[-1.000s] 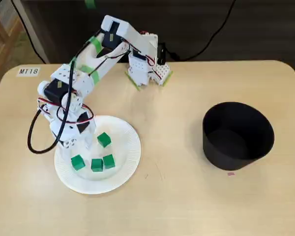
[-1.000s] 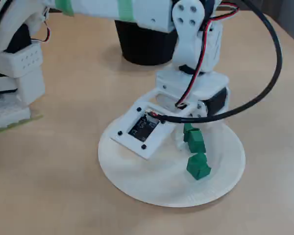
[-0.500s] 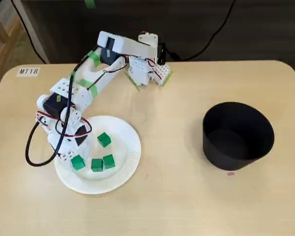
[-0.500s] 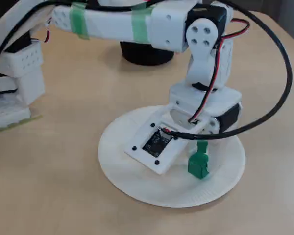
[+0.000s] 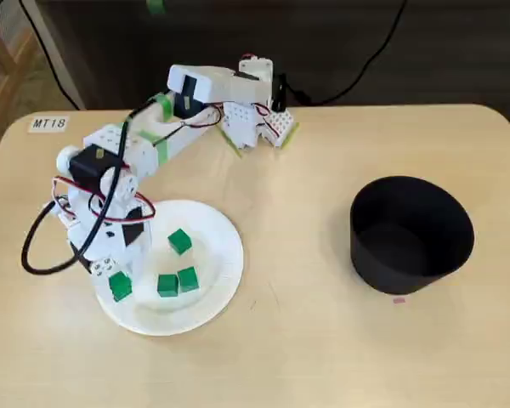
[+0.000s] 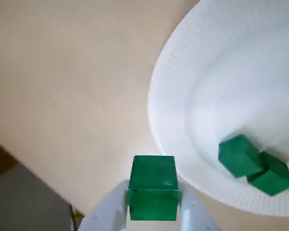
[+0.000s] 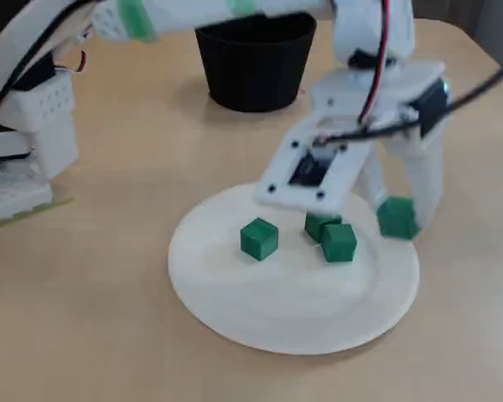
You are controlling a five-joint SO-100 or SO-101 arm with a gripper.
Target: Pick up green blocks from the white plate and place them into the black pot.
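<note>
My gripper [image 5: 116, 284] is shut on a green block [image 5: 120, 286] and holds it just above the left rim of the white plate [image 5: 217, 255]. In the wrist view the held block [image 6: 153, 185] sits between the two white fingers [image 6: 114, 207], over bare table beside the plate [image 6: 183, 96]. Three green blocks lie on the plate: one alone [image 5: 179, 241] and two side by side [image 5: 178, 282]. In the low fixed view the held block [image 7: 396, 217] hangs at the plate's right edge, raised off it. The black pot [image 5: 410, 234] stands far right, apart from the arm.
The arm's base [image 5: 255, 119] is clamped at the table's far edge. A looped black cable [image 5: 36, 255] hangs off the wrist to the left. A label MT18 [image 5: 48, 123] is at the far left corner. A small pink mark [image 5: 399, 300] lies before the pot.
The gripper came down on the leftmost block on the plate, shut on it and lifted it, drifting left to the plate's rim. The other three blocks stayed put.
</note>
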